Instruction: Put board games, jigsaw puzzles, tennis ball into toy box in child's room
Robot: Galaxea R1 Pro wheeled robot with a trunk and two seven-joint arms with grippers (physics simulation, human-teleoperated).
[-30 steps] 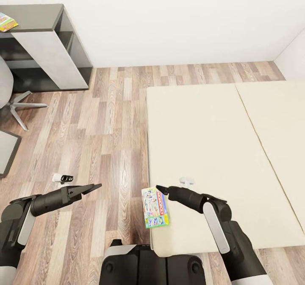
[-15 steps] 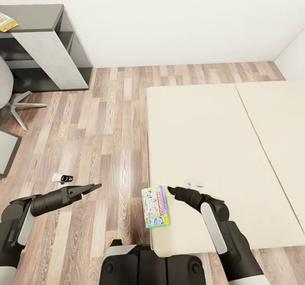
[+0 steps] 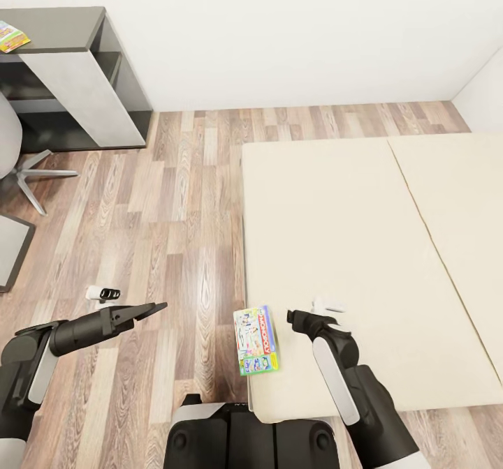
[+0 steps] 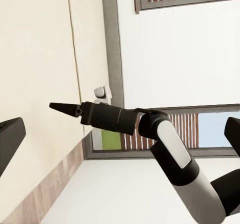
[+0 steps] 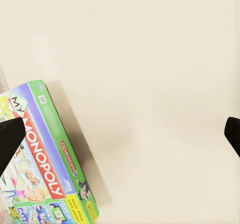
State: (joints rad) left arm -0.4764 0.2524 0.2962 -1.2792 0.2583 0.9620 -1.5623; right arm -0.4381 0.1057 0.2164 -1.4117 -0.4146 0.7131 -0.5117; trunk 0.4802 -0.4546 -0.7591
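- One board game (image 3: 256, 340) is lying flat on the bed (image 3: 349, 246), at the mattress's near left corner, right along the left edge; its lid is reading "Monopoly" in the right wrist view (image 5: 45, 174).
- The mattress is showing as two beige sections, with one seam running between them from far to near.
- The right pincer (image 3: 292, 315) is hanging just above the mattress, just to the right of the board game and not touching it; it is gripping nothing. In its own wrist view two dark fingertips (image 5: 10, 139) are sitting at opposite edges of the picture, so the jaws are standing wide apart.
- The left pincer (image 3: 150, 309) is pointing to the right over the wood floor (image 3: 175, 197), well to the left of the bed, with nothing in it. From the head view I cannot tell how far its jaws are parted; its wrist view is showing one dark fingertip (image 4: 10, 139) at each edge of the picture, so they look spread.
- One small white-and-black object (image 3: 103, 292) is showing just beyond the left pincer; it is the camera mounted at the left arm's wrist.
- One dark shelf unit (image 3: 77, 78) is standing against the far wall at the left, with one colourful flat item (image 3: 11, 36) on top of it.
- One grey chair (image 3: 21, 155) is standing at the far left edge.
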